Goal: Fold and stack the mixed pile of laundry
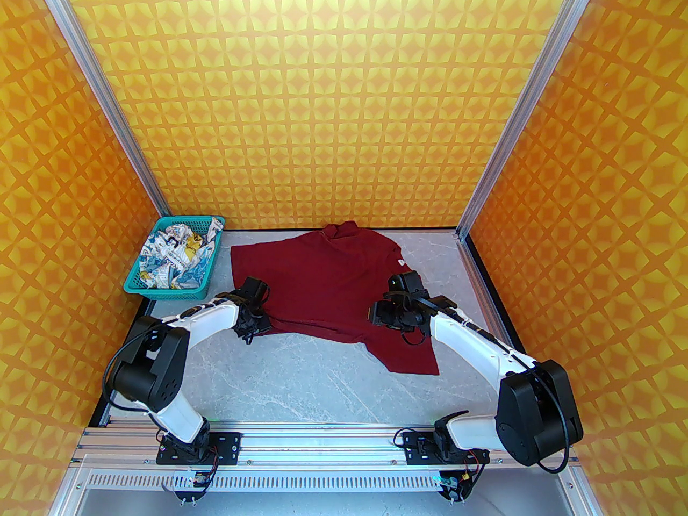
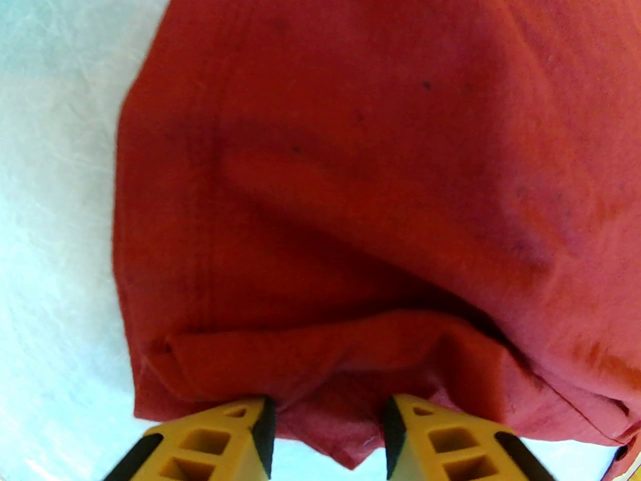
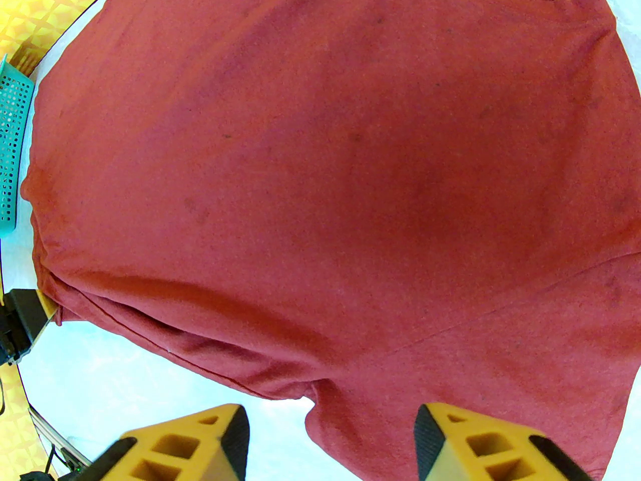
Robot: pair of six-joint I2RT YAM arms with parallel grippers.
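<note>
Starting the fold, I reckon: dark red T-shirt (image 1: 333, 282) spread on the surface (image 1: 301, 385) ahead of my left pincer (image 2: 328, 409), apart astride its hem, and right pincer (image 3: 330, 419), apart above it; next, clamp both evenly.

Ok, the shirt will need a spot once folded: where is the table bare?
Widest: the table between the shirt's near hem and the rail at the arm bases. Smaller: back right, between shirt and right wall. Crowded: back left, where the basket almost meets the shirt, and the shirt's near corners, where the left arm and right arm hang.
</note>
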